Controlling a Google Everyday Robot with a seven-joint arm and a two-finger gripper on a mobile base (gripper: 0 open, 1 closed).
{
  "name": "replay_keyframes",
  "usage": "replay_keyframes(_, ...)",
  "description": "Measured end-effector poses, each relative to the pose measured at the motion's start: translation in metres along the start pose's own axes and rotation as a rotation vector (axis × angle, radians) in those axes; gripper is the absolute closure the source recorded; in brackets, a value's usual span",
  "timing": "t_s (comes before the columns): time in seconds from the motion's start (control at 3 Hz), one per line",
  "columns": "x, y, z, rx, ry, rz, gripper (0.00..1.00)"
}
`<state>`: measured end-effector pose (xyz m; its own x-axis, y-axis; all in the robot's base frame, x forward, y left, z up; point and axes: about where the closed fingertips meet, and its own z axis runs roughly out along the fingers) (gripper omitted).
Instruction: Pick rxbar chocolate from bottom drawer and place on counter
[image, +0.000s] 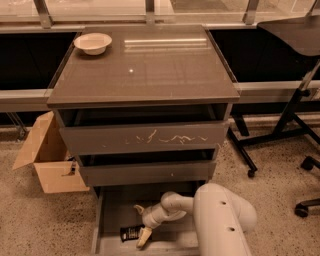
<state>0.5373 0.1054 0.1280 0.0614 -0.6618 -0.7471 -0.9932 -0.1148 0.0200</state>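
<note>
In the camera view, the large glossy grey-brown counter (150, 70) tops a cabinet of three drawers, with a small white bowl (93, 42) at its far left corner and the rest of its surface bare. Beneath it, the scratched-front upper drawer (145, 138) and the plain middle drawer (145, 173) stand slightly ajar, and the deep grey bottom drawer (111, 207) is pulled out towards the camera. The small flat rxbar chocolate in its black wrapper (130, 233) lies flat on the drawer floor near the front. The robot's bulky white arm (220, 220) reaches in from the right, and its gripper (141, 223) hangs low inside the drawer with its two tan fingers (144, 237) spread apart, holding nothing; the nearer finger sits just beside the bar's right end, and the bar does not look to be between the two. An open brown cardboard box (46, 156) stands on the speckled floor to the left of the cabinet. The step in hand appears to be the approach to the grasp. The next move likely calls for shifting the gripper left so that the fingers straddle the bar, then closing on it before lifting clear of the drawers above.
</note>
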Motion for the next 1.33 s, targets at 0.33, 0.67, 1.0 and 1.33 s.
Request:
replay_keyframes(0.33,0.008,0.0,0.015,-0.018,0.008,0.016,0.0)
replay_keyframes(0.67,0.016,-0.003,0.023,-0.035,0.001,0.033,0.0)
replay_keyframes(1.0,0.023,-0.005,0.027,-0.047,-0.007,0.05,0.18)
replay_keyframes(1.33,0.018,-0.005,0.023,-0.047,-0.007,0.05,0.49)
